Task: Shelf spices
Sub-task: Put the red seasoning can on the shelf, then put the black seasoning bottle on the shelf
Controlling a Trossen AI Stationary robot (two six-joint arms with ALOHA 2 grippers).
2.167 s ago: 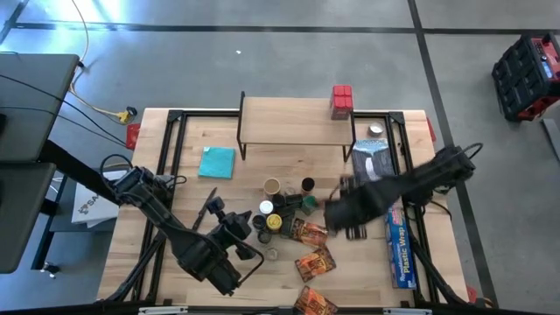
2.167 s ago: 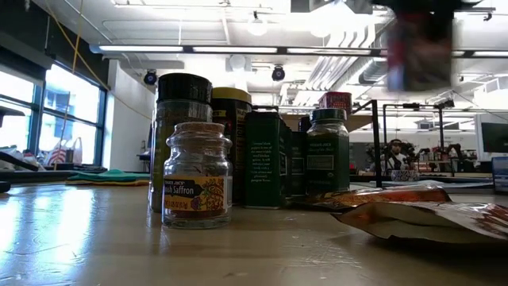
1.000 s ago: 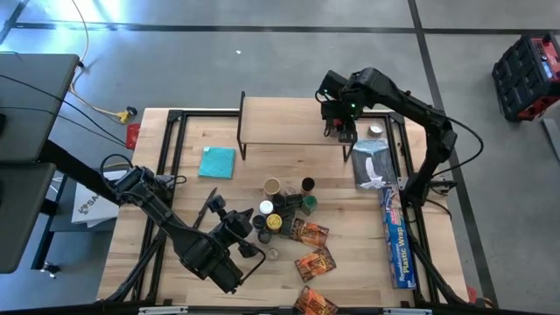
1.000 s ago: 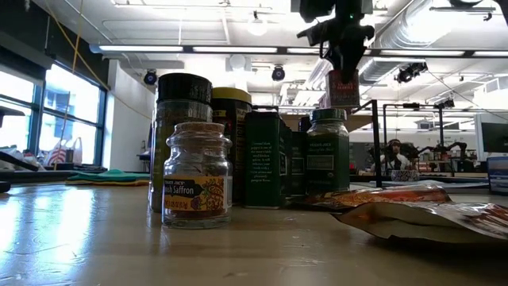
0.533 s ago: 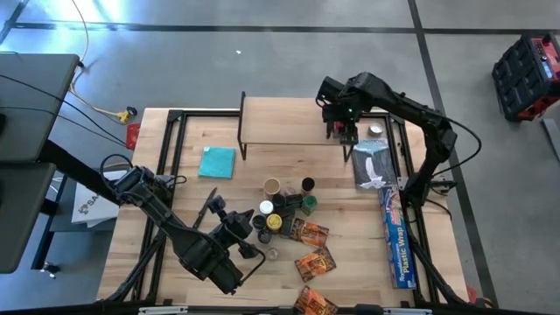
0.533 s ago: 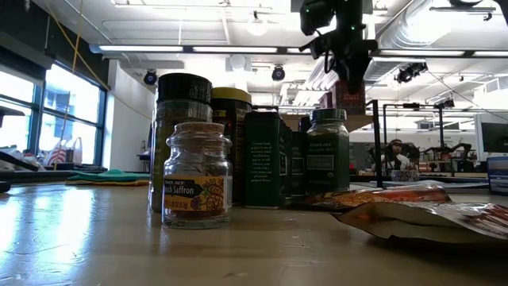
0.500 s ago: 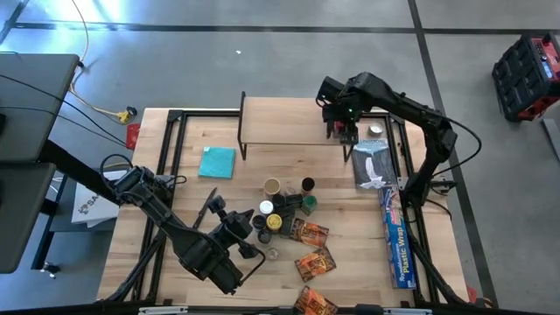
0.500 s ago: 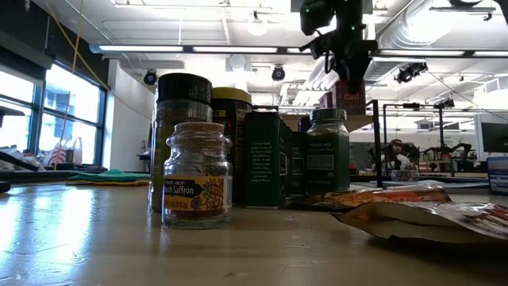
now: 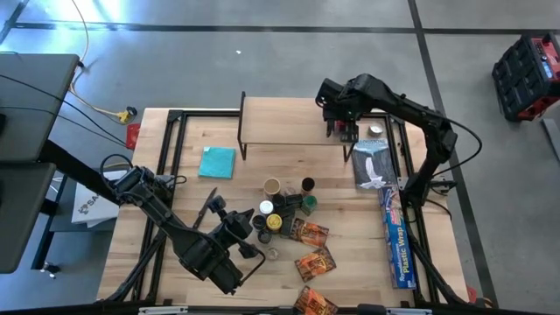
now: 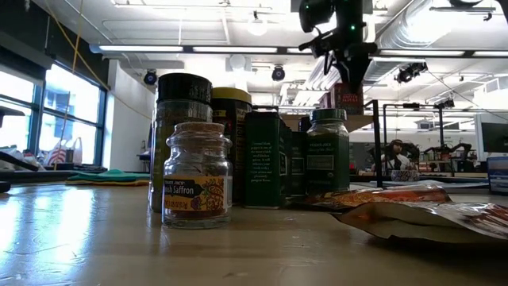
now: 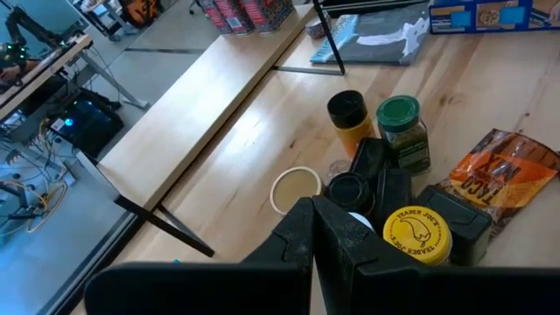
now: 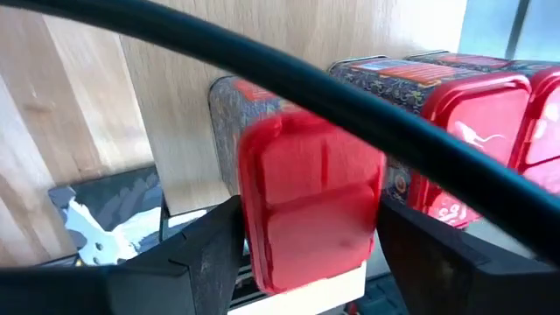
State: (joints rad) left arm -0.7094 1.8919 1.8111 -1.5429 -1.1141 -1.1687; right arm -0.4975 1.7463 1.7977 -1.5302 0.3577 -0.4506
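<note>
My right gripper [image 9: 343, 124] is over the right end of the shelf [image 9: 289, 121], part open around a small red box [image 12: 311, 206]; the low view shows that box [image 10: 347, 97] under the gripper [image 10: 347, 63]. More red boxes [image 12: 472, 114] stand on the shelf beside it. Several spice jars [image 9: 284, 208] stand bunched mid-table, with orange-brown packets [image 9: 311, 254] lying flat on their near side. My left gripper [image 9: 217, 214] is shut and touches nothing, well above the table just left of the jars [image 11: 376, 175]. My right gripper has let go of the small red box between its two fingers [image 12: 206, 254], one on each of two opposite sides near the red lid [image 12: 306, 166]. The fingers come from above, pointing down. The box is upright; its base rests on the shelf top.
A long blue plastic-wrap box [image 9: 398, 236] lies along the table's right edge, with a grey printed packet [image 9: 374, 164] and a white-lidded jar [image 9: 375, 131] beyond it. A teal cloth [image 9: 217, 162] lies left of the shelf's near legs. Bare wood shows on the shelf's left part.
My right gripper has moved from over the table near the jars to the shelf's right end and come up slightly. The left arm and the jars have stayed where they were.
</note>
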